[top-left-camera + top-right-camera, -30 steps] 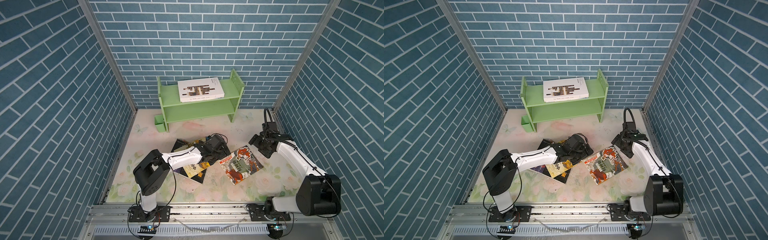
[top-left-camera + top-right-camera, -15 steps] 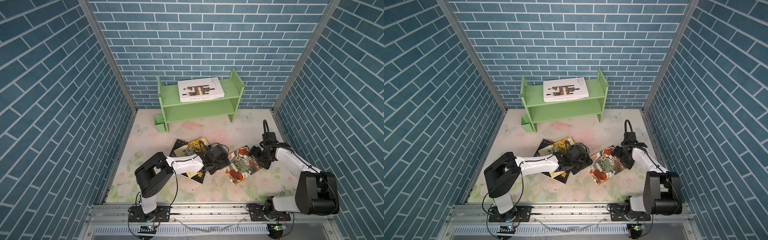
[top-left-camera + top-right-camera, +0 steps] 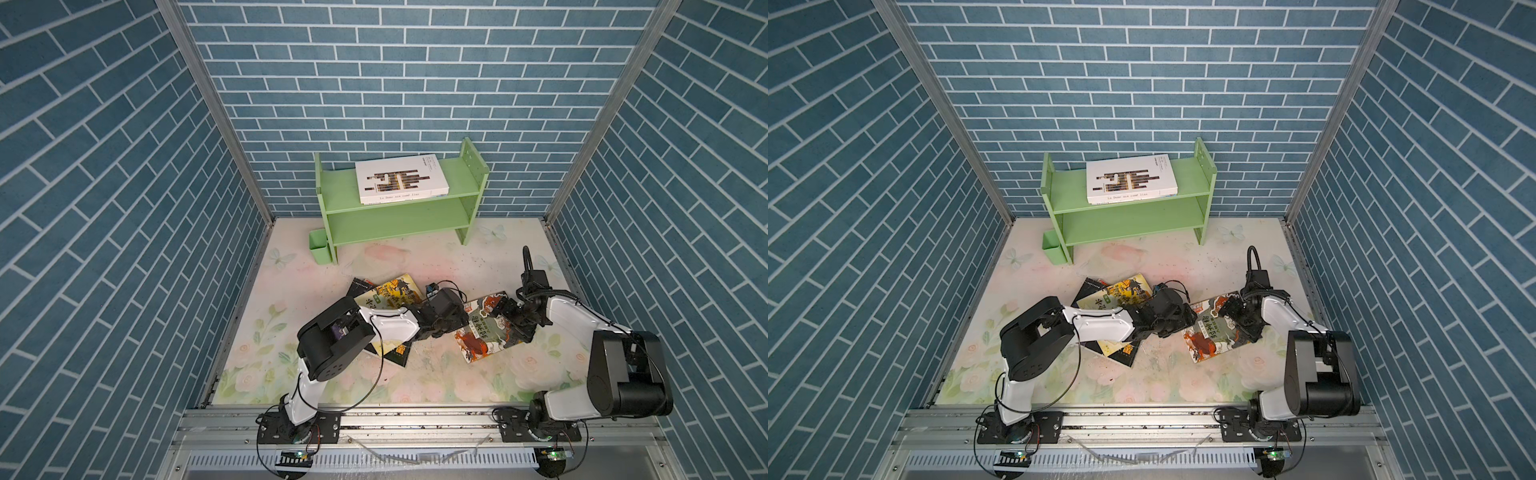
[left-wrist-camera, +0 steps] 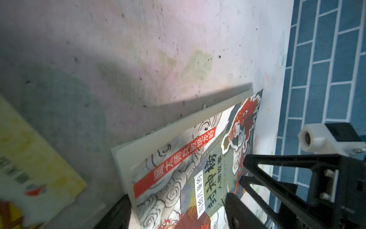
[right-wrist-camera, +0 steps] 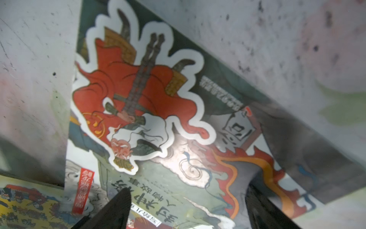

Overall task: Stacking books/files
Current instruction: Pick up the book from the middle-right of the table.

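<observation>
You are looking down on a floral bench [image 3: 415, 374] walled in blue brick, with your two arms reaching in toward each other.

Between them lies a red-green book [image 3: 484, 332] with a beast on its cover, set at a slant. Your left fingers [image 3: 457, 324] are at one side of it and your right fingers [image 3: 515, 322] at the opposite side.

In the left wrist view the left fingers stand apart, released. One is beside the book's pale page edge and the other over the cover. I cannot tell whether either one touches it.

Your right fingers are spread wide and released, low over the cover's far side. I cannot tell whether they press on it.

Behind your left fingers, on the side away from the right fingers, a yellow illustrated book [image 3: 392, 293] lies on a black book [image 3: 399, 351] with orange characters. Your left arm crosses over both.

Well apart from both sets of fingers, by the back wall, a large white book [image 3: 401, 178] with dark bars lies flat on the top board of a light green shelf [image 3: 399, 216]. A small green cup [image 3: 320, 247] stands just beside the shelf's foot.
</observation>
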`<state>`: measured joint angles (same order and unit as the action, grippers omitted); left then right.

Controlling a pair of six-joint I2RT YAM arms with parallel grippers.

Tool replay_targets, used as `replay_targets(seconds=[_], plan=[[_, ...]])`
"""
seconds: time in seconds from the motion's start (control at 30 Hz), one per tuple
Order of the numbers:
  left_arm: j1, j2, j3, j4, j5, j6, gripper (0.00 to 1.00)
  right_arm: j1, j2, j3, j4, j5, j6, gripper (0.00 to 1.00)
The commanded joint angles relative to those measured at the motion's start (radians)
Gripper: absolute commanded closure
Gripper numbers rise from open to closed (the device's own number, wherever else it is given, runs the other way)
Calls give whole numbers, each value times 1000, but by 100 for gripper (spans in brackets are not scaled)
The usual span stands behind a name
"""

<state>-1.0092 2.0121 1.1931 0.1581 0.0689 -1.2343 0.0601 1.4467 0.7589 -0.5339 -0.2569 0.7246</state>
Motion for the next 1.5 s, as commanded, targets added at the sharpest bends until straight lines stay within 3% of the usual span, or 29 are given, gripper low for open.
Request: replay_targets(seconds=[0.0, 0.17, 0.4, 0.6, 0.83, 1.0, 1.13, 1.23, 1.37, 1.47], plan=[[-4, 6, 5, 143, 6, 17, 35, -2, 44, -4, 21, -28, -14, 11], [-4, 11, 1, 238, 22, 46, 48, -3, 65, -2, 35, -44, -11, 12], [-4, 31, 33, 213, 57, 73, 53, -5, 78, -2, 42, -54, -5, 12], [-3, -11, 11, 114, 4, 94, 73, -10, 43, 21, 15, -69, 1, 13], [1, -38, 114, -48, -20, 120, 92, -29, -141, 78, -42, -128, 67, 9], [32, -19, 269, -149, 11, 75, 96, -54, -290, 73, -43, -215, 169, 3], [62, 10, 435, -290, 17, 38, 97, -61, -405, -25, 47, -289, 305, 3], [80, 32, 531, -379, 23, 19, 97, -64, -504, -89, 68, -277, 384, 2], [107, 54, 553, -364, 88, -45, 97, -66, -600, -167, 127, -245, 468, 1], [115, 60, 545, -345, 114, -76, 97, -66, -592, -270, 335, -266, 594, 2]])
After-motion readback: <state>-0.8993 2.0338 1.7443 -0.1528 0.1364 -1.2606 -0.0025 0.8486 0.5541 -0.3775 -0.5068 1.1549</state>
